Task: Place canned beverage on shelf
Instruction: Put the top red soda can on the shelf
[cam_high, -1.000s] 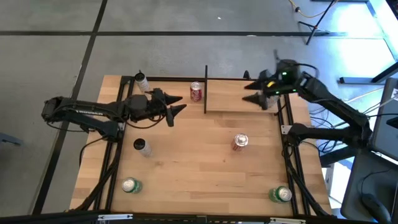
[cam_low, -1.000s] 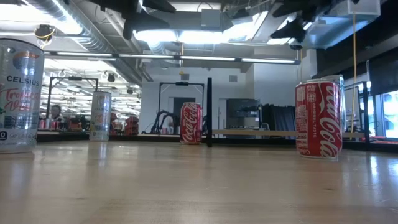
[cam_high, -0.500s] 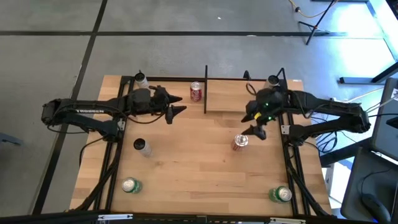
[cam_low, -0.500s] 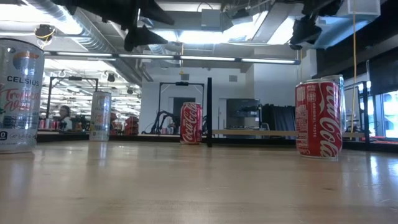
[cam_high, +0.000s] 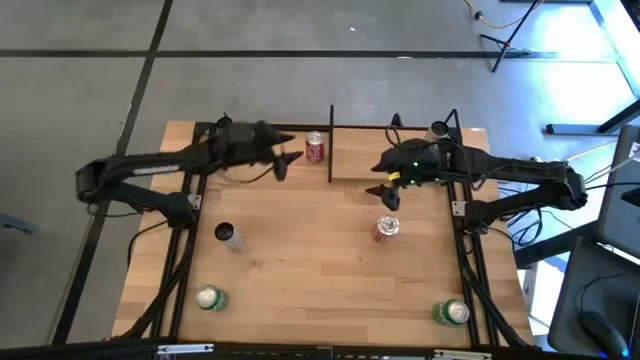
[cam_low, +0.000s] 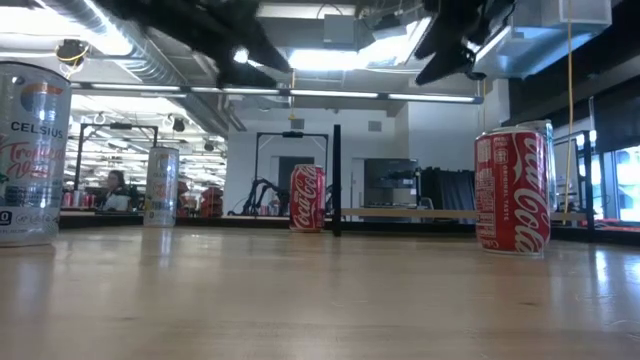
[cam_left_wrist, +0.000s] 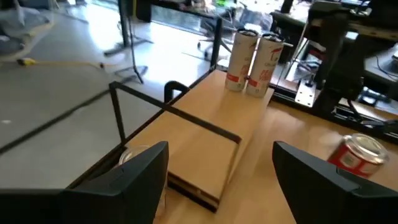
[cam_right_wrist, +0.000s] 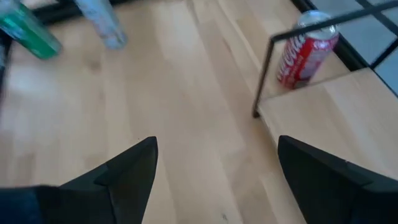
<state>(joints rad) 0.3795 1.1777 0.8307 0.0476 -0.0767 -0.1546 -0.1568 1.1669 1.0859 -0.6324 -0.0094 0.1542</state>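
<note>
Your left gripper (cam_high: 287, 155) hangs above the far left part of the table (cam_high: 300, 260), just beside the red can (cam_high: 316, 147) that stands on the tabletop outside the shelf's left post; its jaws stand apart with nothing between them, as your left wrist view shows, where the two fingers (cam_left_wrist: 134, 177) frame the shelf (cam_left_wrist: 208, 146) and two tall cans (cam_left_wrist: 252, 53) at its far end. Your right gripper (cam_high: 381, 193) hovers over the front edge of the shelf (cam_high: 390, 160), near its middle, and above a second red can (cam_high: 387, 228) that stands on the table just in front of the shelf; its jaws are also spread and empty, the fingers (cam_right_wrist: 127, 168) wide either side of the bare wood in your right wrist view. That view also catches the red can (cam_right_wrist: 306, 53) behind the black post, a green can (cam_right_wrist: 28, 31) and a pale can (cam_right_wrist: 102, 22) farther off. On the table you have a silver can (cam_high: 229, 235) at the left, a green can (cam_high: 210, 297) at the near left corner and another green can (cam_high: 452, 312) at the near right; no can sits in either gripper.
</note>
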